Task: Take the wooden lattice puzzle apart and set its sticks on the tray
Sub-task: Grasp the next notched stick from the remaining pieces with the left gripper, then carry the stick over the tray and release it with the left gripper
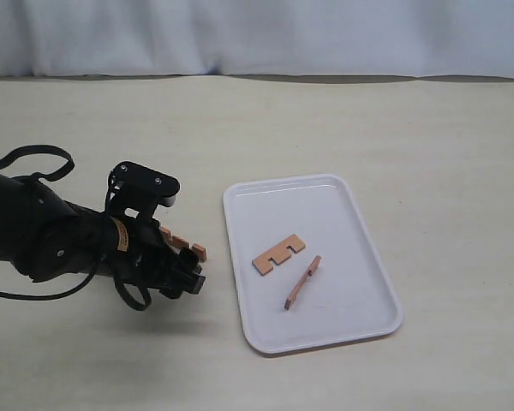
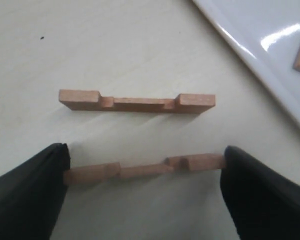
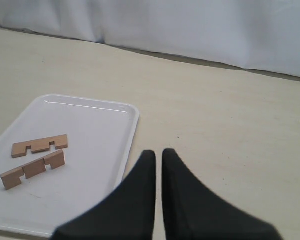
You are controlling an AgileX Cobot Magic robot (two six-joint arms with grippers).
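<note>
Left gripper [image 2: 145, 167] clamped end to end on one stick [image 2: 140, 170], second stick [image 2: 137, 102] lying on table [image 1: 325, 128] just beyond, white tray [image 1: 360, 248] holding two more sticks [image 1: 278, 254] [image 1: 302, 282] side by side, right gripper [image 3: 159, 160] pressed together beside tray

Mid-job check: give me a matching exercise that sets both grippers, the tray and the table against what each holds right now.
Column one:
1. left gripper
2. right gripper
3. tray
4. table

Column two:
A. two sticks lying in it
B. shut, nothing held
C. loose stick lying on it
D. shut on the clamped stick, end to end

Pairs: 1-D, 2-B, 3-A, 4-C.
</note>
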